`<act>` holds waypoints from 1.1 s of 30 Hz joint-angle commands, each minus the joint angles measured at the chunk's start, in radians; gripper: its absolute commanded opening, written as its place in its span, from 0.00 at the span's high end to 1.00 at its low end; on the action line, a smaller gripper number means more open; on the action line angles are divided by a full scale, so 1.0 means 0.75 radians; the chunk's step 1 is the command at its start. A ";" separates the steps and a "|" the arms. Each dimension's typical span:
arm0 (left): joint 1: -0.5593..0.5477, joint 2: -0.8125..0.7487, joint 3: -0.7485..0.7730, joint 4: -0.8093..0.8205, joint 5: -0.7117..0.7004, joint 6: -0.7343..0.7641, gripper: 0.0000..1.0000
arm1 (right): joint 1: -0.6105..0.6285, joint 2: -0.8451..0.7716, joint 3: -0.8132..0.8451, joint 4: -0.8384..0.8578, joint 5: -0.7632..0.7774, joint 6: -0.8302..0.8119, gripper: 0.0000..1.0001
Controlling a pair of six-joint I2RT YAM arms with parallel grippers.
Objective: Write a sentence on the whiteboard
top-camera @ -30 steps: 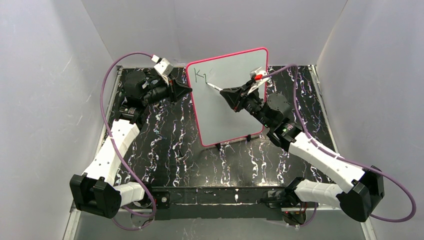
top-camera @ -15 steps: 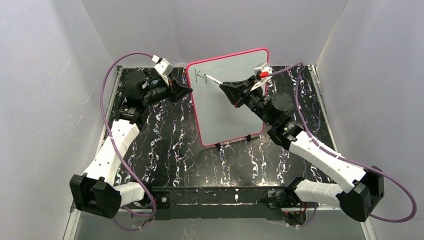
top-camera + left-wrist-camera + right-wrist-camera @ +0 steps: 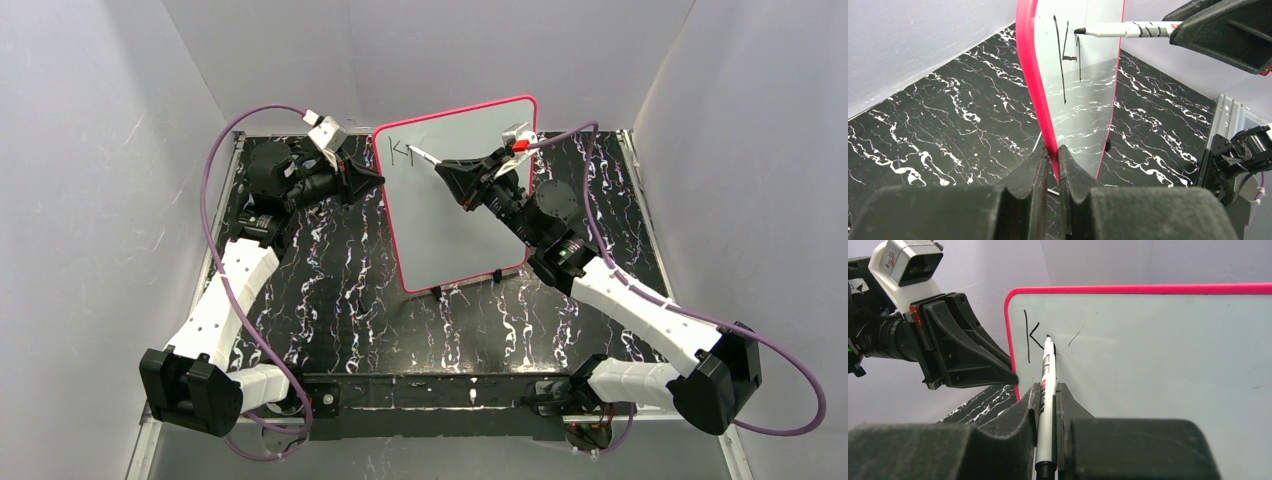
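Observation:
The whiteboard [image 3: 460, 220] stands upright on the black marbled table, white with a thin pink-red frame [image 3: 1033, 75]. My left gripper [image 3: 1052, 152] is shut on the board's left edge, high on the frame. Held in my shut right gripper [image 3: 1048, 387] is a white marker [image 3: 1048, 370], whose black tip touches the board near the top left. Of the sentence [image 3: 1030, 337] only a "K" and a short stroke [image 3: 1074, 339] beside it show. In the top view the right gripper [image 3: 445, 170] is in front of the board's upper half and the left gripper [image 3: 378, 180] at its left edge.
Small black feet [image 3: 437, 292] carry the board near the table's middle. Grey walls close in the table [image 3: 340, 290] on three sides. Purple cables [image 3: 225, 140] loop over both arms. The right arm's forearm [image 3: 620, 295] stretches across the table's right half.
My right gripper has carried the marker tip a little up the board beside the "K", and its arm has shifted slightly. The left gripper and the board have not moved.

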 commanded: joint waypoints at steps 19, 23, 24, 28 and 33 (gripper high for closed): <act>-0.014 -0.014 -0.019 -0.033 0.032 0.018 1.00 | -0.007 -0.083 -0.022 0.011 0.068 -0.035 0.99; -0.015 -0.015 -0.021 -0.035 0.035 0.019 1.00 | -0.006 -0.057 -0.007 0.002 0.076 -0.049 0.99; -0.014 -0.014 -0.019 -0.035 0.035 0.019 1.00 | -0.007 -0.054 -0.003 -0.001 0.077 -0.054 0.99; -0.015 -0.015 -0.018 -0.033 0.037 0.019 1.00 | -0.007 -0.041 0.005 -0.021 0.091 -0.065 0.99; -0.014 -0.016 -0.018 -0.033 0.037 0.018 1.00 | -0.007 -0.053 -0.016 -0.056 0.106 -0.069 0.99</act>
